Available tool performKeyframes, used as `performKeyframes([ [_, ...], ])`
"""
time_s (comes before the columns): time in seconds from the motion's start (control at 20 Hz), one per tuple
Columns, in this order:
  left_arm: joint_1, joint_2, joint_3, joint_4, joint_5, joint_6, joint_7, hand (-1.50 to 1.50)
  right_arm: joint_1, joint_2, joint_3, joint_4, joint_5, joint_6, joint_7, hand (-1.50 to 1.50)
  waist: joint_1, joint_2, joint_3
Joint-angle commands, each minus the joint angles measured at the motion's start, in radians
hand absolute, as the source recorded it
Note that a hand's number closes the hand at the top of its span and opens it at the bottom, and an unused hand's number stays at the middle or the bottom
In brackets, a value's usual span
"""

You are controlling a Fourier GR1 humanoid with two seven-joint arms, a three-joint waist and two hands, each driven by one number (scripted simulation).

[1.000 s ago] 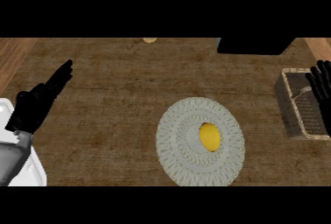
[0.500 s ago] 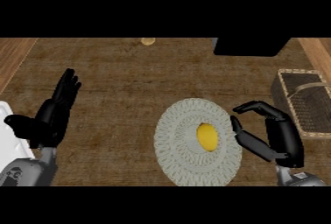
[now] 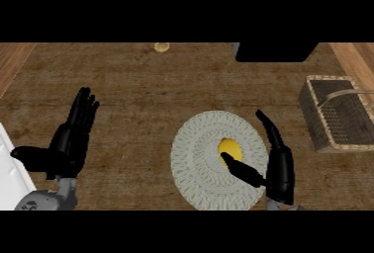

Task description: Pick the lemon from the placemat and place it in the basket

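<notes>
Right hand [image 3: 274, 168] spread wide at lemon [image 3: 229, 147], thumb just near of it, not gripping. Lemon sits on placemat [image 3: 197, 158], basket [image 3: 337, 114] far right. We risk thumb nudging lemon, rolling it off. Left hand [image 3: 70, 141] open, resting left.

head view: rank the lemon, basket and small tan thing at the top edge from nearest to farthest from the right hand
From the right hand:
1. lemon, between its thumb and fingers, on the placemat.
2. basket, up and to its right.
3. small tan thing, far up-left at the counter's far edge.
</notes>
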Motion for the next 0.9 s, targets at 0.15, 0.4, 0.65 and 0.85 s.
performKeyframes([
  [0.15,0.042,-0.005,0.007,-0.01,-0.009,0.021,-0.014,0.0,0.051,-0.094,-0.049,0.04,0.308,0.055,0.357,-1.5,-0.033,-0.004,-0.01],
  [0.4,0.052,-0.003,-0.002,-0.03,-0.01,0.014,-0.015,0.0,0.016,-0.147,0.004,-0.057,0.38,0.346,0.597,-1.5,-0.01,-0.007,-0.009],
  [0.65,0.053,-0.019,-0.016,-0.018,-0.026,0.021,-0.031,0.0,-0.071,-0.086,0.096,-0.234,0.388,0.648,0.88,-1.5,-0.004,-0.003,-0.001],
  [0.85,0.038,-0.017,-0.005,-0.018,-0.013,0.004,-0.029,0.0,-0.19,0.02,0.137,-0.378,0.437,0.849,1.168,-1.5,-0.004,0.002,0.006],
])
